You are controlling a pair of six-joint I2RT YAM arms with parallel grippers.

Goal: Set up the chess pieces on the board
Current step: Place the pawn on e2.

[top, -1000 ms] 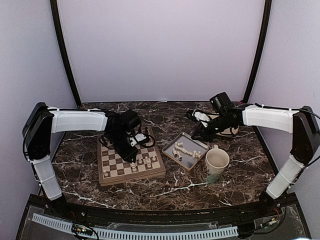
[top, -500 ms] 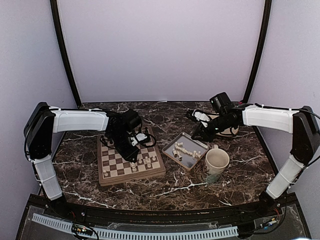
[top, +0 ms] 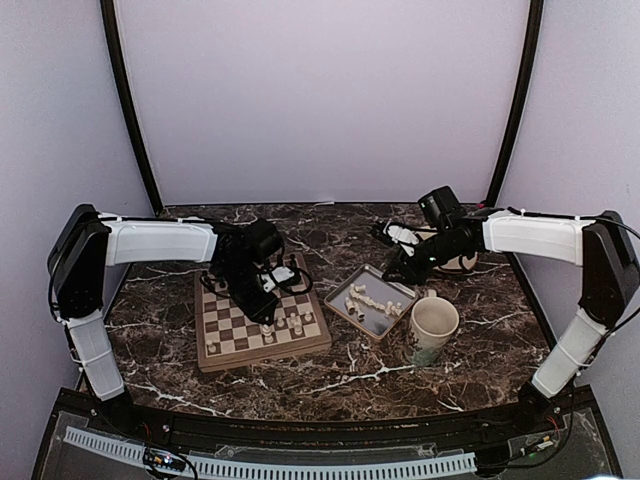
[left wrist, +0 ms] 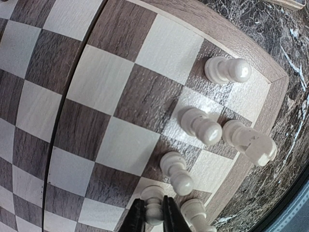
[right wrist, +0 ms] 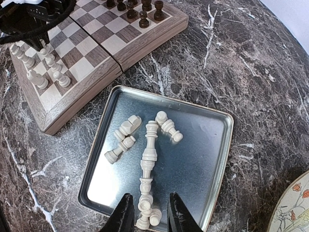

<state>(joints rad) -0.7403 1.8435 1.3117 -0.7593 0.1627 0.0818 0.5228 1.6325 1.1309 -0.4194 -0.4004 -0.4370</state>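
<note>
Hardly budges from a second ago. Pinches a cream piece (left wrist: 153,194), partly cut off, in the near-closed left gripper (left wrist: 154,212) near the middle of the board's (left wrist: 82,96) near side. Hovers the right gripper (right wrist: 150,212), slightly open and empty, over chess pieces (right wrist: 148,154) in the tray (right wrist: 212,159). Cannot read the mug's (top: 433,330) print.

The left gripper (left wrist: 154,216) is pinching a cream piece (left wrist: 153,204) between its dark jaws, on a square close to the board's (left wrist: 111,96) tan rim. Five more chess pieces (left wrist: 199,125) are standing along that rim. Dark marble tabletop (left wrist: 289,58) is showing beyond the board's edge.
</note>
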